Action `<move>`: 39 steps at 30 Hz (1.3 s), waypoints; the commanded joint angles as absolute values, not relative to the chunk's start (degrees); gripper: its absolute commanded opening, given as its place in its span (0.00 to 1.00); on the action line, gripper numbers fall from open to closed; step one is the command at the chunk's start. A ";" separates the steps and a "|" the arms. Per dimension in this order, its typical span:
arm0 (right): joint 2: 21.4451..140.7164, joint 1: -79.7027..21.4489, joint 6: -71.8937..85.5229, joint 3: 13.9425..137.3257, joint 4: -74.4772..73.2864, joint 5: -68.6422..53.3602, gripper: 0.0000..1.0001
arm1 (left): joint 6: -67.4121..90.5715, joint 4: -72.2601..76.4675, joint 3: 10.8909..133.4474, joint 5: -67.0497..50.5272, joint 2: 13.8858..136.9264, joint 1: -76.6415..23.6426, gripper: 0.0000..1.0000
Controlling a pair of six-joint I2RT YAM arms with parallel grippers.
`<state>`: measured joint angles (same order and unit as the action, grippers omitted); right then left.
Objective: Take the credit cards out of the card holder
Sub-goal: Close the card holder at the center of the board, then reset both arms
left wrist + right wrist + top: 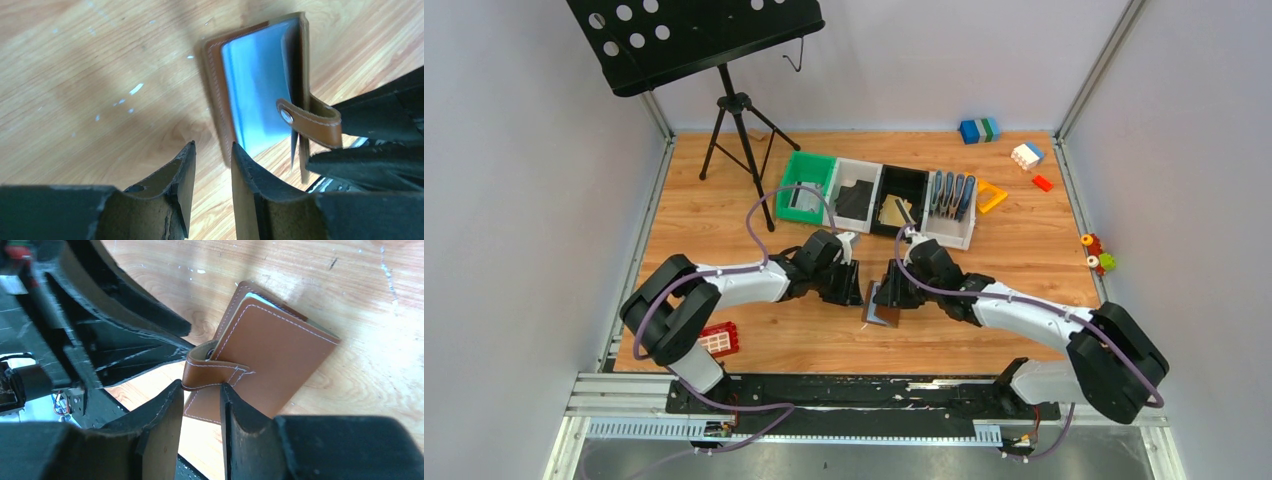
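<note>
Down at the near edge, both arms reach inward and meet mid-counter (724, 215). A red brick (719, 340) sits by the left arm's base, well out of the way.

The left tool (213, 150) hovers low. Its jaws are a little apart with nothing between them, only bare wood, and they point at the near edge of the card holder (255, 95).

The brown leather holder lies ajar on the counter between the two tools. Its strap (215, 372) is undone and hangs loose, and the blue-grey inner pocket faces the left side.

No credit cards show clearly inside. I'd guess they are tucked deep in that pocket.

The right tool (200, 387) also has its jaws apart, with the strap right at its tips. I cannot tell whether it touches. To my eye it is there to steady the cover while the left goes in.

It's tight here, because the two tools nearly crowd each other. The open wood lies toward the arm bases.

Farther off is a row of trays (879, 190), and the black one holds what looks like a gold card (892, 212). Beyond them are toy bricks (1027, 155) and a music stand (694, 35).
</note>
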<state>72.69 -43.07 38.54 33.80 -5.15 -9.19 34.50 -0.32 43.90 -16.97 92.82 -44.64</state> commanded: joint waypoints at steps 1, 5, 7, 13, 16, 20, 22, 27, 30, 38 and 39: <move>76.40 -43.14 37.87 35.51 -1.14 -11.05 0.32 | 31.12 -6.27 43.44 -11.99 87.61 -44.83 0.38; 80.10 -43.09 37.56 36.57 -1.02 -11.36 0.32 | 30.67 -8.93 42.28 -10.13 83.02 -44.29 0.38; 81.81 -43.08 37.36 36.88 -0.88 -11.20 0.33 | 30.39 -10.10 41.75 -9.35 80.67 -43.92 0.38; 83.79 -43.08 35.57 38.22 -1.80 -10.81 0.39 | 29.33 -13.49 40.09 -5.24 74.23 -42.92 0.36; 80.67 -43.08 33.82 39.18 -2.55 -11.61 0.43 | 28.62 -14.66 39.07 -2.24 70.31 -42.89 0.34; 74.59 -43.10 30.96 41.15 -7.03 -9.30 0.51 | 28.33 -14.74 37.02 1.70 63.56 -42.88 0.34; 71.56 -43.07 29.82 42.20 -9.94 -7.52 0.57 | 27.88 -15.41 36.48 3.93 59.92 -42.85 0.34; 62.96 -42.52 27.50 42.27 -16.22 -0.43 0.60 | 25.62 -17.13 35.51 9.62 53.67 -42.89 0.42; 55.15 -42.26 25.16 40.63 -17.78 7.29 0.57 | 23.95 -17.25 33.93 12.89 49.00 -42.89 0.52; 31.64 -42.21 15.86 28.89 -11.48 26.08 0.74 | 18.77 -10.92 26.63 15.43 32.46 -42.92 1.00; 29.38 -42.22 14.81 27.33 -10.31 28.08 0.81 | 17.98 -9.97 25.58 15.62 31.04 -42.89 1.00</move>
<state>37.34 -42.44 22.15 33.26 -14.96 15.57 22.50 -15.64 28.49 13.08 36.29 -43.03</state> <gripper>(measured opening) 0.714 0.993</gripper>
